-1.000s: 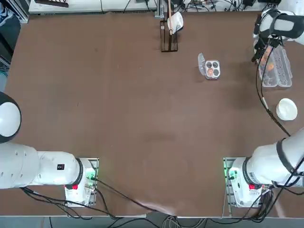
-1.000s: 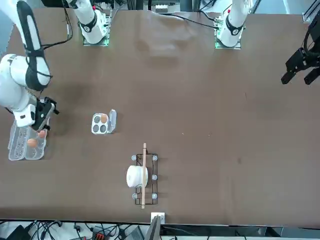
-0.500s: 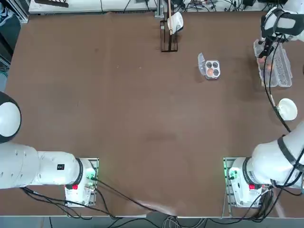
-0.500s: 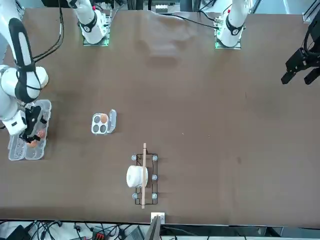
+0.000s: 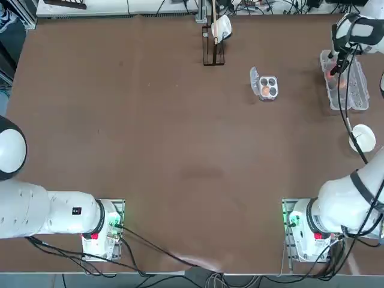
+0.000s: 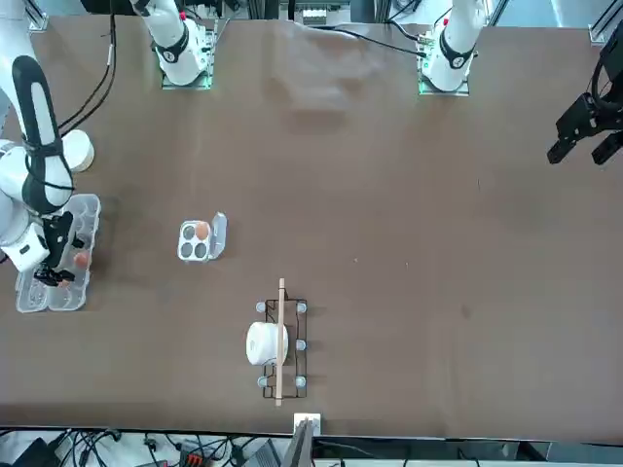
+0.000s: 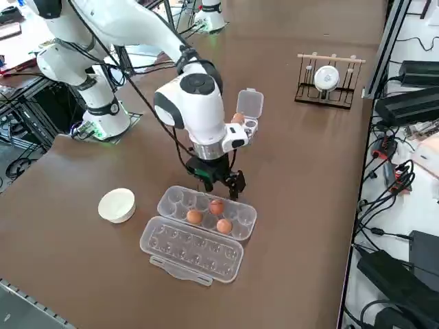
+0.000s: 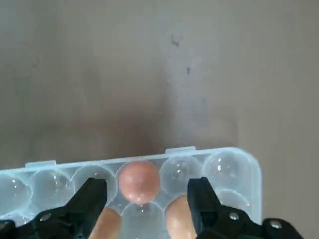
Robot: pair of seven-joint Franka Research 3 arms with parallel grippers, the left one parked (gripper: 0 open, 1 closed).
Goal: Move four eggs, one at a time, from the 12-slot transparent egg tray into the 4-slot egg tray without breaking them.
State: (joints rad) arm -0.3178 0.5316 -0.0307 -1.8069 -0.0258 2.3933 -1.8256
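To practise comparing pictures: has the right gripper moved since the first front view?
Yes; the right gripper has shifted left in the front view, judged against the small tray.

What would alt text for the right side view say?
Open right gripper above a clear egg carton holding three eggs; beyond the arm, a small lidded tray holds one egg. A white bowl sits beside the carton.

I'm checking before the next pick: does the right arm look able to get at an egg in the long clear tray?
Probably yes: its end effector hovers open above the tray, whose lid lies folded back, leaving the eggs uncovered.
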